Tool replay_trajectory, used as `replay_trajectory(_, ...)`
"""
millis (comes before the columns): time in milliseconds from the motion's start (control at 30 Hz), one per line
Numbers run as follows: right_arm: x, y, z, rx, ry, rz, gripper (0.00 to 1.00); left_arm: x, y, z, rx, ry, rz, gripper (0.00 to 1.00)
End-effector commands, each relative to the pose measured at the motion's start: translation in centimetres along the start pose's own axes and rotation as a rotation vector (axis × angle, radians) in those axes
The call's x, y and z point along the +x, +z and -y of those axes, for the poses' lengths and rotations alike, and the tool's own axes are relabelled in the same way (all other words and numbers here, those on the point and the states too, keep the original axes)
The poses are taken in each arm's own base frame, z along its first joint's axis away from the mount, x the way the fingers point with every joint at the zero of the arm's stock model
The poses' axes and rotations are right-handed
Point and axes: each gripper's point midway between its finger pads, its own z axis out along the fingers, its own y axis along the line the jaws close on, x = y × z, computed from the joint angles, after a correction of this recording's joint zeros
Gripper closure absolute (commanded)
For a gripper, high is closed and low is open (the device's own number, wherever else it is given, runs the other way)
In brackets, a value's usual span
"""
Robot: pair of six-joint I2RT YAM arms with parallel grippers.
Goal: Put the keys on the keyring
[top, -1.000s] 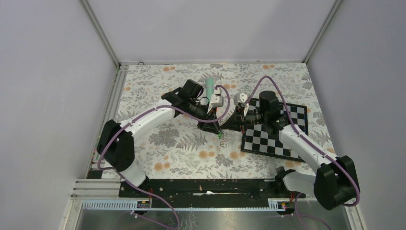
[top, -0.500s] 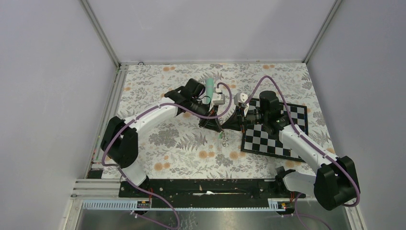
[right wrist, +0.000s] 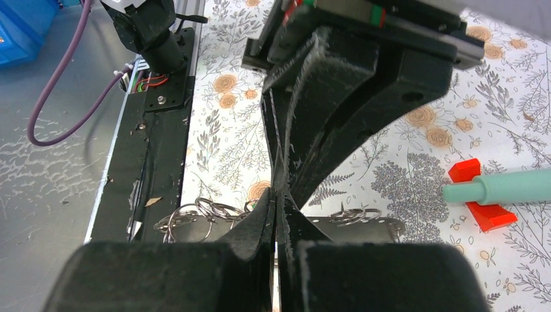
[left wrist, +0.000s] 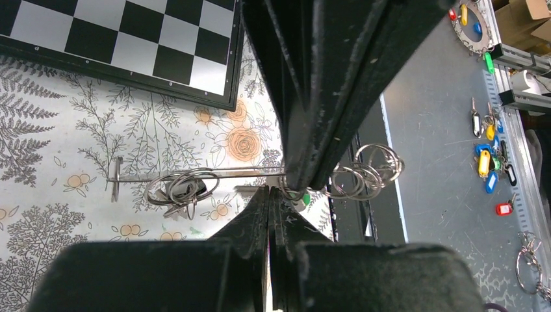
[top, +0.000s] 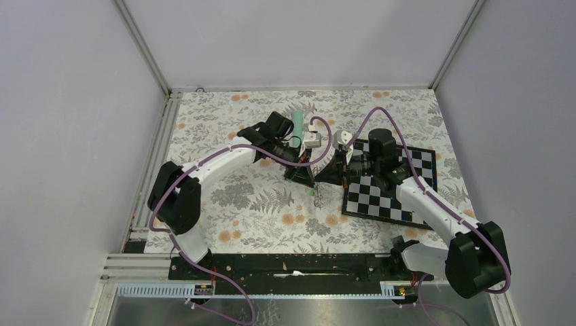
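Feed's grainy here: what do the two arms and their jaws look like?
Both the left arm and right arm have white links between bulky black joints, with a purple cable looping along each. The jaws are matte black, wedge-shaped, flecked with pale scuffs. A small white camera block sits at each wrist.

left arm (top: 217, 163) + right arm (top: 424, 200): 2 | left gripper (top: 309, 180) + right gripper (top: 321, 177): 2 | checkerboard (top: 380, 200): 1 | teal stick (top: 297, 123): 1 | green-headed key (top: 313, 193): 1 | metal rings (left wrist: 182, 188): 2 clusters, overlapping, exact count unclear
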Motion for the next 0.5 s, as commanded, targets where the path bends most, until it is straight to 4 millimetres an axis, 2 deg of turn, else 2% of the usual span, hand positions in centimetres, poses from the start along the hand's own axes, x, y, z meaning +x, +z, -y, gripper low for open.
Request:
replay_trajectory(0, -3.1, -0.2, 0.0, -0.002, -0.087, 0.058, 1.00, -2.4, 0.1, 0.1, 0.015, 0.060, 0.039, 1.00)
replay_trajectory(167, -2.8, -0.2, 0.0, 0.001, -0.091, 0.055, 1.00, -2.7, -0.3, 0.1, -0.013, 0.083, 0.036, 0.91)
replay_trajectory(467, -2.3, -0.2, 0.0, 0.000, -0.100, 0.045, 1.00, -3.4, -4.1, -0.2, -0.133, 0.213, 0.054, 0.70)
